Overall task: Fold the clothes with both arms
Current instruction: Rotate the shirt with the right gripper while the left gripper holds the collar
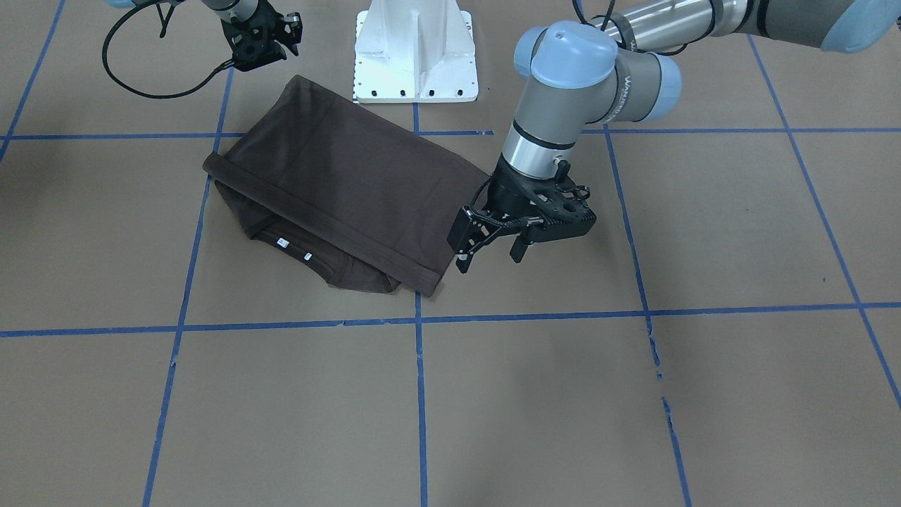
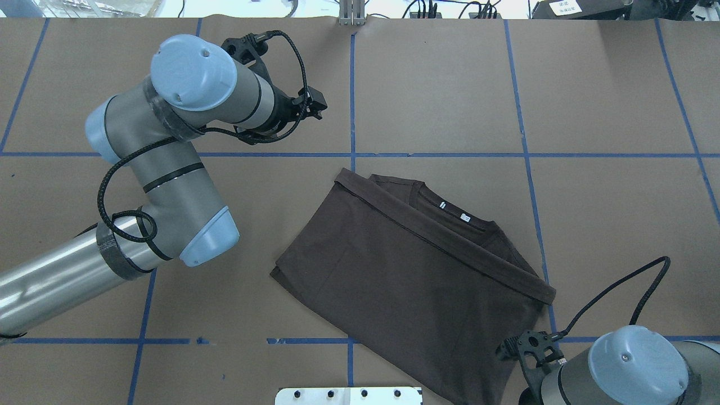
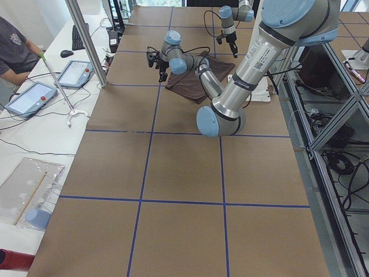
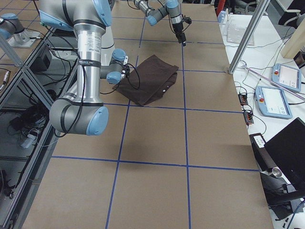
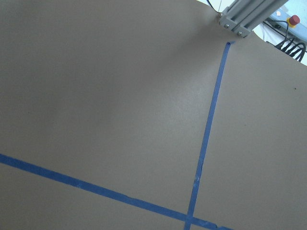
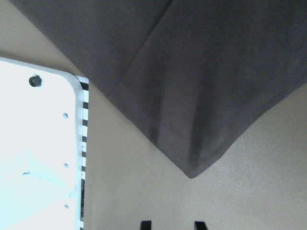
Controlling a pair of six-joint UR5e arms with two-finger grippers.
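A dark brown T-shirt (image 2: pixel 405 270) lies flat on the desk (image 2: pixel 607 225), set at a slant near the middle and just in front of the white base (image 1: pixel 415 49) of the robot. It is folded over itself into a rough rectangle. The stitched bottom hem (image 2: pixel 450 239) runs as a straight band across the top layer, just short of the neck. Beyond the hem the ribbed round collar (image 2: pixel 430 194) shows, with two small white tags (image 2: pixel 464 217) inside it. The cloth is smooth, with only faint creases, and its edges are fairly even. One lower corner points toward the base and lies near the right arm (image 2: pixel 635 365). In the right wrist view that corner sits ahead of two black fingertips (image 6: pixel 145 224). The right arm's jaws stand apart, hold nothing and are clear of the cloth. The left arm (image 1: pixel 598 77) reaches to the other end of the hem. The left arm's jaws are spread wide and empty, raised beside the shirt's edge, and the left wrist view shows mostly bare brown desk crossed by blue tape lines (image 5: pixel 211 120).
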